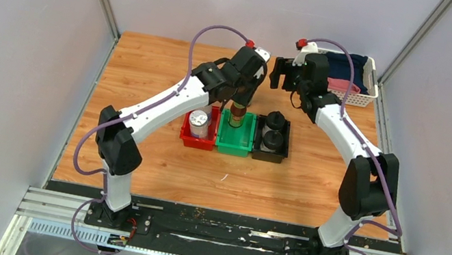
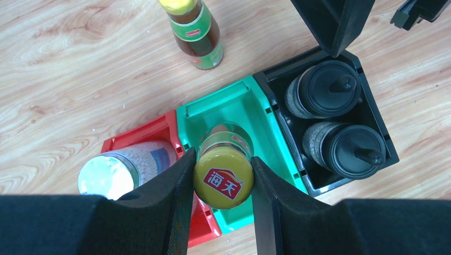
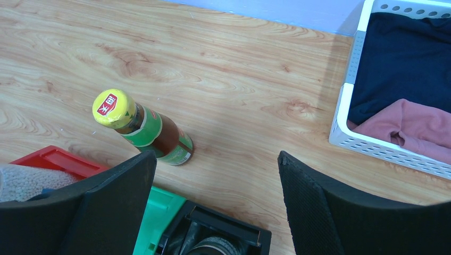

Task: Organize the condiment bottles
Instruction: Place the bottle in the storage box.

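Observation:
My left gripper is shut on the yellow cap of a brown bottle that stands upright inside the green bin. I cannot tell whether its base touches the bin floor. The second brown bottle stands on the table just beyond the bins. Two black-capped bottles sit in the black bin. One silver-lidded jar stands in the red bin; I see part of a second jar there. My right gripper is open and empty above the table behind the black bin.
A white basket with dark and pink cloth sits at the back right corner. Grey walls close in the table on the left, right and back. The three bins stand side by side mid-table.

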`<state>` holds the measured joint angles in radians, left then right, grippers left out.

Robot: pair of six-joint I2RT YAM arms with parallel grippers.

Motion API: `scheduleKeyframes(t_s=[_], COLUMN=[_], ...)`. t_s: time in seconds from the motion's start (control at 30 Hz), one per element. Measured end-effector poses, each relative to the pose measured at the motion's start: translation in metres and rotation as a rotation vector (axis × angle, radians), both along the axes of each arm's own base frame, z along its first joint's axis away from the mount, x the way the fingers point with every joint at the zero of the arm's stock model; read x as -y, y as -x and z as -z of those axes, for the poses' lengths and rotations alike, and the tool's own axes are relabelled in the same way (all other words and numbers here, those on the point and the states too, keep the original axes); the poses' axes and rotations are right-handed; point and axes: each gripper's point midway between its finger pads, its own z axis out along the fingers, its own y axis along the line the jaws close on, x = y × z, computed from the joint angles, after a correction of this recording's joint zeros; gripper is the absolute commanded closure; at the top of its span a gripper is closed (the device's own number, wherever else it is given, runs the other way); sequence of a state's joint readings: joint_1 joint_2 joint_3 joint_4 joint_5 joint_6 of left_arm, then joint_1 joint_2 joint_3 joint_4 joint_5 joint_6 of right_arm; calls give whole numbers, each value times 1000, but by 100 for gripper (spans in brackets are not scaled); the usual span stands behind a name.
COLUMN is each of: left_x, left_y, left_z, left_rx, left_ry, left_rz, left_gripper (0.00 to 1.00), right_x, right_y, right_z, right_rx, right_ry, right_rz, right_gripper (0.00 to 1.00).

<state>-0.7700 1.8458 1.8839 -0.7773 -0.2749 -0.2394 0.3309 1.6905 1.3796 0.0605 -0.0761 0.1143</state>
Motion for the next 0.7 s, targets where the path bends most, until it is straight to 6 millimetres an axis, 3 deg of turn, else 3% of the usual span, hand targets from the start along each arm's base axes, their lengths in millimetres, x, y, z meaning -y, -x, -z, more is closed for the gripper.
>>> scheduleKeyframes(t_s=[0.7], left_x=[-5], left_y=[22], left_z=[9], left_rx=[3], left_ry=[26], left_rz=[8], left_gripper=[100], right_x=[1], right_y=[1], right_z=[-1], right_rx=[2], right_ry=[0], right_rz=[3], right_gripper=[12])
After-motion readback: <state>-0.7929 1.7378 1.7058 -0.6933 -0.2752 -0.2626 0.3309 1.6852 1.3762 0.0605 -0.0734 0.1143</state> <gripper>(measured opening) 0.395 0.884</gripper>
